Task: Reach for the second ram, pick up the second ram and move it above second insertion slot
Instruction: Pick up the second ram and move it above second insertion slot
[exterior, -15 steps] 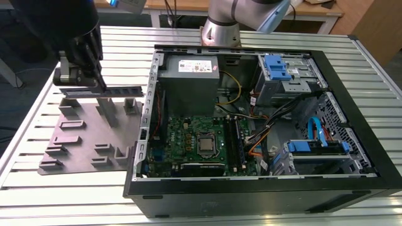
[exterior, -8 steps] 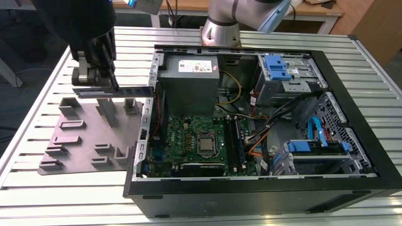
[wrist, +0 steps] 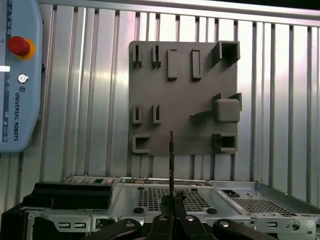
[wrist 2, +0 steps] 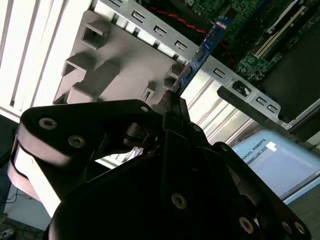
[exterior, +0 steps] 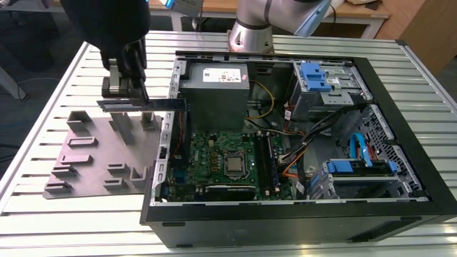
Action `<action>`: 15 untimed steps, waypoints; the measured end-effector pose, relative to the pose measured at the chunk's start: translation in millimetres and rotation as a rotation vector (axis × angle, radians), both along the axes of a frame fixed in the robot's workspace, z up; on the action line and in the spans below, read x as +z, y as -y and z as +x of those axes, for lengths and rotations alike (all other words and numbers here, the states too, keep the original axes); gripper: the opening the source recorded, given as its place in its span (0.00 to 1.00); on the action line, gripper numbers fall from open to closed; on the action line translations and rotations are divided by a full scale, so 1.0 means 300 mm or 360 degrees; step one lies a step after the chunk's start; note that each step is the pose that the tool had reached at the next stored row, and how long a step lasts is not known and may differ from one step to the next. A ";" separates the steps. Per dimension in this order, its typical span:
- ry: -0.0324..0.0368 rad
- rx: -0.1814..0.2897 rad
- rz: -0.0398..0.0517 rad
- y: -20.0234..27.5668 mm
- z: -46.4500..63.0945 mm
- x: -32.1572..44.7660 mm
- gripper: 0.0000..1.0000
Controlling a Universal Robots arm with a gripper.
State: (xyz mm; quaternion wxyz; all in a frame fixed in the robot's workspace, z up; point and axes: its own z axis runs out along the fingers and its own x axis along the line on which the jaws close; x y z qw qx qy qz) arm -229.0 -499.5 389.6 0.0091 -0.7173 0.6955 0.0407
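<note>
The second ram [exterior: 160, 104] is a thin dark blue-green stick held level above the grey holder plate [exterior: 93, 160], with its far end at the open computer case's wall [exterior: 171, 134]. My gripper [exterior: 128, 98] is shut on it near its middle. In the second wrist view the ram [wrist 2: 202, 50] juts out from the gripper [wrist 2: 172, 100] towards the case. The first wrist view shows the ram [wrist: 171, 155] edge-on above the gripper [wrist: 171, 202]. The memory slots [exterior: 270, 160] lie beside the CPU socket [exterior: 234, 164] on the motherboard, off to the exterior view's right of the ram.
The open case holds a power supply [exterior: 218, 91], blue-latched drive bays [exterior: 321, 80], and loose cables [exterior: 300, 139]. The grey plate [wrist: 182, 95] carries several raised holders. A teach pendant [wrist: 17, 75] lies on the slatted table [exterior: 50, 101]. The arm's base [exterior: 250, 32] stands behind the case.
</note>
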 end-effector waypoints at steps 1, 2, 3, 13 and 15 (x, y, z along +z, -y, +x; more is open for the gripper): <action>0.0000 0.0000 0.0000 0.000 0.009 0.000 0.09; 0.0000 0.0000 0.0000 0.000 0.018 0.000 0.09; 0.0000 0.0000 0.0000 0.000 0.027 0.000 0.09; -0.0001 0.0000 0.0000 0.000 0.114 0.000 0.09; -0.0001 0.0000 0.0000 0.000 0.132 0.000 0.09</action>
